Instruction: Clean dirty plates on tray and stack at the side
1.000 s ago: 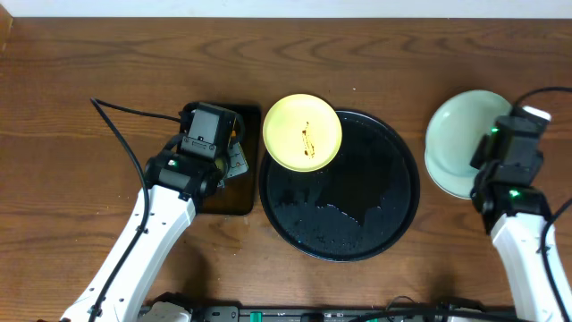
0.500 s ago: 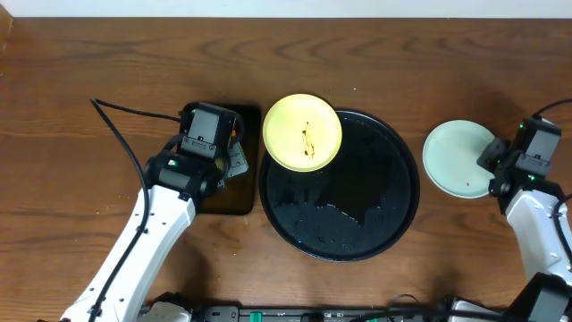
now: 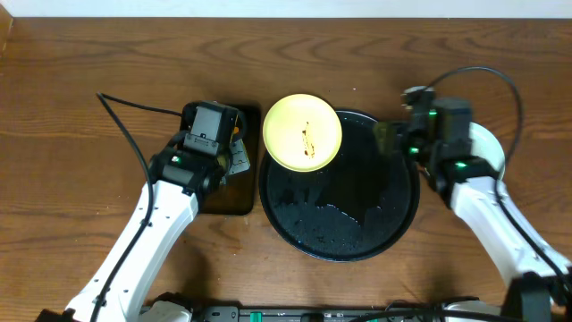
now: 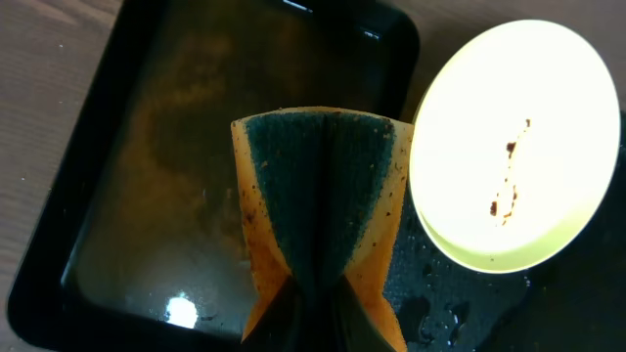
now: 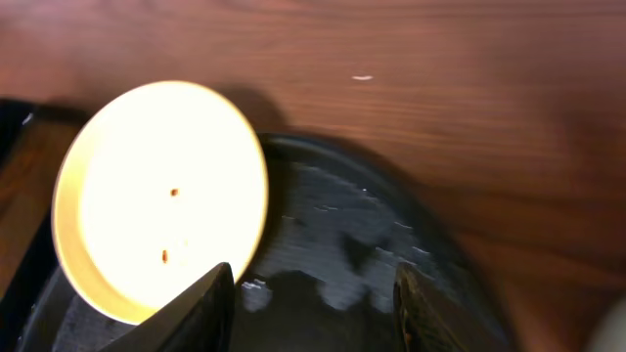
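The yellow plate (image 3: 303, 132), brown-flecked at centre, overlaps the seemingly wet tray (image 3: 357, 224).

The brown wooden surface (image 3: 89, 72) carries the tray (image 3: 357, 228), round and glossy black, at its middle. Just left of it, almost touching its rim, lies a smaller dark rectangular tray (image 3: 223, 204). To the right, near the round rim, sits a pale mint plate (image 3: 492, 143), mostly hidden under an arm.
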Robot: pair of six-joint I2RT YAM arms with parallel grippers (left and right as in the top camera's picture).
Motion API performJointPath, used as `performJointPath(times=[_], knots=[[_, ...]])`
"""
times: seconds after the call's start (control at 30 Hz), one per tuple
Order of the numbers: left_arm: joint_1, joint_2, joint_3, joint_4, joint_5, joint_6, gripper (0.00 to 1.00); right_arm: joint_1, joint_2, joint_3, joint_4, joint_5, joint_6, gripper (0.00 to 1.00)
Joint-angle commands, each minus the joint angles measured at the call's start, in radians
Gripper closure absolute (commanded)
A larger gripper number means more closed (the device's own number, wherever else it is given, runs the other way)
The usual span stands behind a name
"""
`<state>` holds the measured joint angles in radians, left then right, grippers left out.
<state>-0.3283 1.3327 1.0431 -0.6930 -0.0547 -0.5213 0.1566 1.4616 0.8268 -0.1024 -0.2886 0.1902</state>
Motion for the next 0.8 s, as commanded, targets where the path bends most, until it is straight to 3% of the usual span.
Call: performJointPath(times=[0.0,0.23,0.4,0.6,0.77], knots=[[0.003,0.025,0.002,0.016,0.014,0.035,0.92,0.077,0.109,0.015,0.070,0.005,0.024,0.50],[0.002,0.037,0.002,0.051,0.051,0.050,0.92,0.156,0.332,0.015,0.288,0.006,0.167,0.49],[0.002,0.037,0.002,0.051,0.051,0.050,0.92,0.183,0.418,0.015,0.358,0.005,0.229,0.57],[0.002,0.037,0.002,0.050,0.073,0.050,0.92,0.191,0.440,0.015,0.352,-0.007,0.243,0.97],[0.002,0.037,0.002,0.048,0.098,0.054,0.92,0.190,0.424,0.015,0.249,0.001,0.243,0.99]])
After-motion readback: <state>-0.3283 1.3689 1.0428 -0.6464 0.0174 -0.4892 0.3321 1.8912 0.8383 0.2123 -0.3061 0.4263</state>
